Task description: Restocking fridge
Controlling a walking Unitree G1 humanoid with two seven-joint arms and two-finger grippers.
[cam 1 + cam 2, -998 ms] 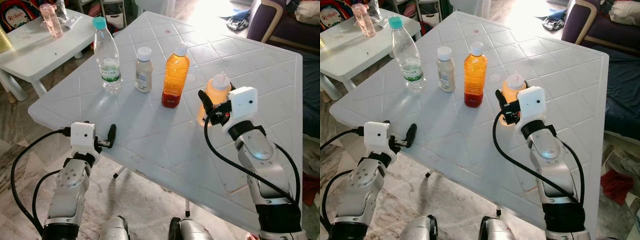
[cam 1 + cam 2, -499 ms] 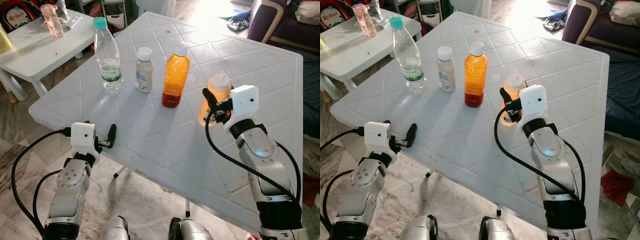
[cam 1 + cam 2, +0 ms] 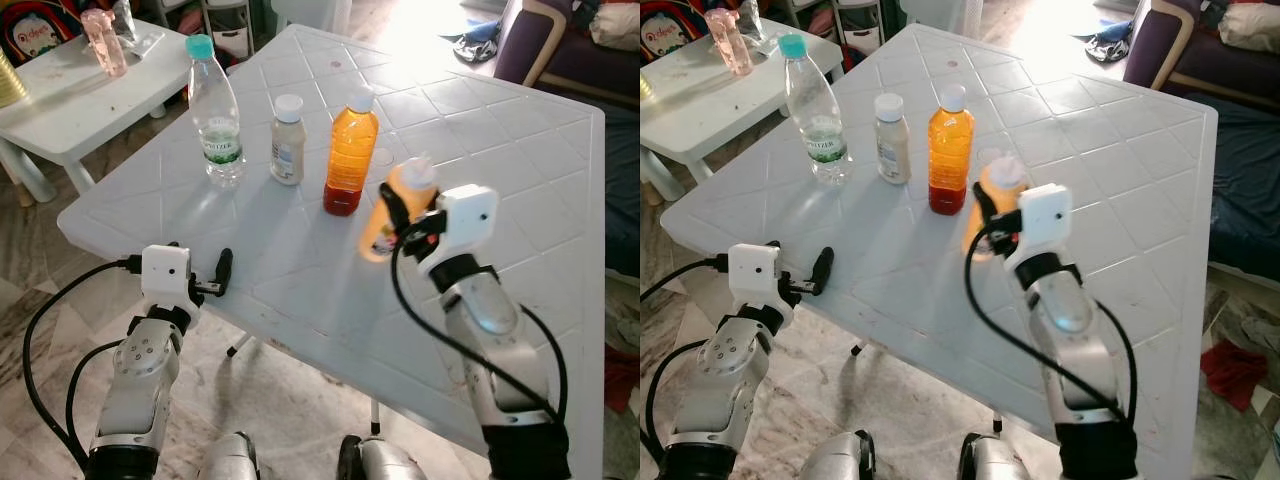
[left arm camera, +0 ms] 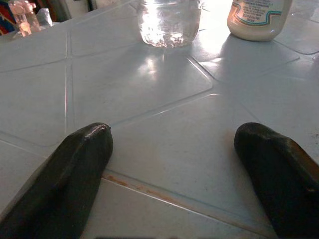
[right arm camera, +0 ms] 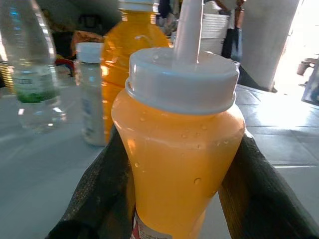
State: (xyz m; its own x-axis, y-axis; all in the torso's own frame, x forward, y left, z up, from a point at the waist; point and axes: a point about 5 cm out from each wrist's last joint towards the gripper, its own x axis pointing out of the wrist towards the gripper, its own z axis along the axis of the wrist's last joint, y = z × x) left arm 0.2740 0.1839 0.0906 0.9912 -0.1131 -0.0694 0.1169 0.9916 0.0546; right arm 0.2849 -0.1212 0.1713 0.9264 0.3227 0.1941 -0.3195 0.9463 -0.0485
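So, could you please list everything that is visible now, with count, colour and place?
squeeze bottle: one, orange with white cap, tilted, held above the big table by the right gripper
juice bottle: one, orange with white cap, standing mid-table
small bottle: one, cream with white cap, left of the juice bottle
water bottle: one, clear with teal cap, left end of the row
big table: one, white, before the robot
small table: one, white, far left
pink bottle: one, on the small table
sofa: one, purple, far right
left gripper: open, at the table's near edge
right gripper: shut on the squeeze bottle
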